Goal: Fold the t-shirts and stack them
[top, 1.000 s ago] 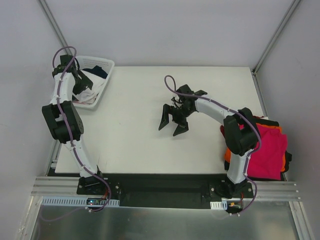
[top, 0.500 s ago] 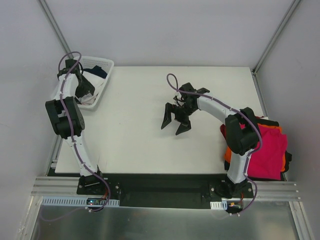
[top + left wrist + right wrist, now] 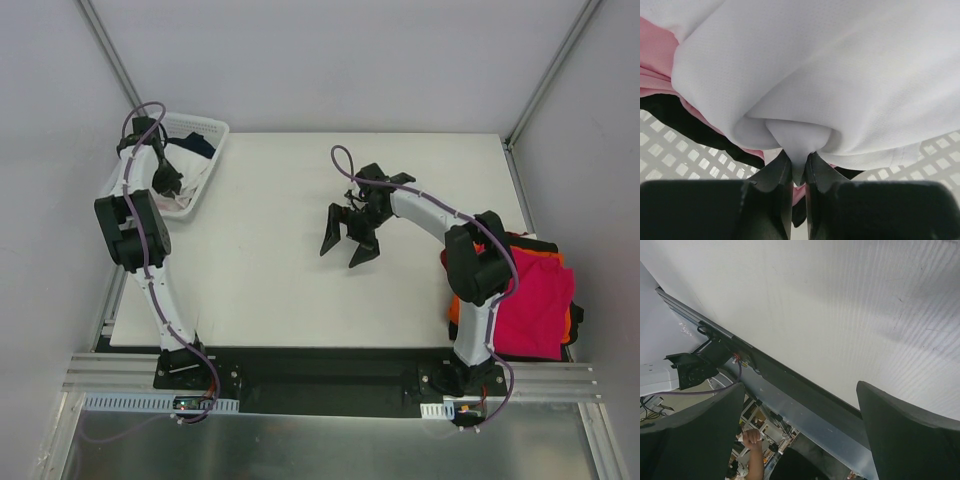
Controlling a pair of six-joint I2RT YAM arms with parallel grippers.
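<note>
In the left wrist view a white t-shirt (image 3: pixel 840 75) fills the frame, and my left gripper (image 3: pixel 799 167) is shut on a pinched fold of it. Beneath it lie a pale pink t-shirt (image 3: pixel 655 55) and a black one (image 3: pixel 685 125), all inside the white lattice basket (image 3: pixel 670 155). From above, the left gripper (image 3: pixel 166 184) reaches down into that basket (image 3: pixel 205 128) at the table's far left corner. My right gripper (image 3: pixel 347 242) hangs open over the middle of the table with nothing between its fingers. A stack with a magenta-red t-shirt (image 3: pixel 540 300) on top lies at the table's right edge.
An orange cloth edge (image 3: pixel 455 310) and a black one (image 3: pixel 535 243) show under the magenta-red shirt. The white table (image 3: pixel 260 270) ends at a black front rail (image 3: pixel 330 358) near the arm bases. Grey walls close in on three sides.
My left gripper has dropped deeper into the basket and closed from wide open onto the white t-shirt. The right arm has shifted only slightly, its gripper still open.
</note>
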